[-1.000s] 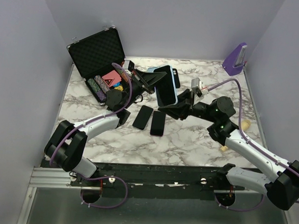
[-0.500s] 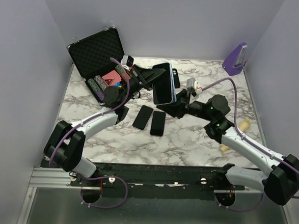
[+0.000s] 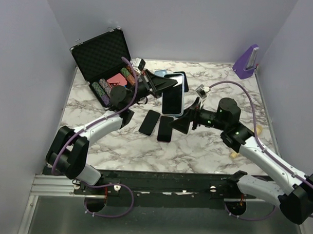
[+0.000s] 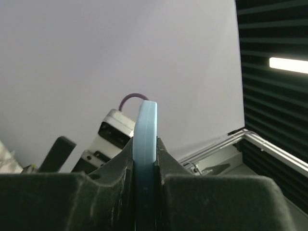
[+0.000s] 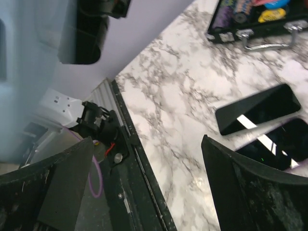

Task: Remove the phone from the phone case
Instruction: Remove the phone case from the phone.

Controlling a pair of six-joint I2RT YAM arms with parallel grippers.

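The phone (image 3: 172, 100) shows a black screen framed by its light blue phone case (image 3: 182, 103), held up above the back of the marble table. My left gripper (image 3: 158, 85) is shut on its upper end; in the left wrist view the blue case edge (image 4: 145, 139) stands clamped between the left gripper's (image 4: 145, 159) dark jaws. My right gripper (image 3: 188, 117) sits just right of and below the phone, apart from it, with its jaws spread wide. In the right wrist view the right gripper (image 5: 147, 168) has only the table and its near edge between its fingers.
Two bare black phones (image 3: 149, 122) (image 3: 165, 128) lie side by side mid-table, seen also as dark slabs (image 5: 257, 108) (image 5: 281, 144). An open black briefcase (image 3: 102, 56) with poker chips stands back left. More phones or cases (image 3: 179, 76) lie behind. A purple object (image 3: 246, 61) sits back right.
My right gripper has opened wide and drawn back from the cased phone's lower end. The left gripper keeps hold, and the phone has shifted slightly nearer and lower.
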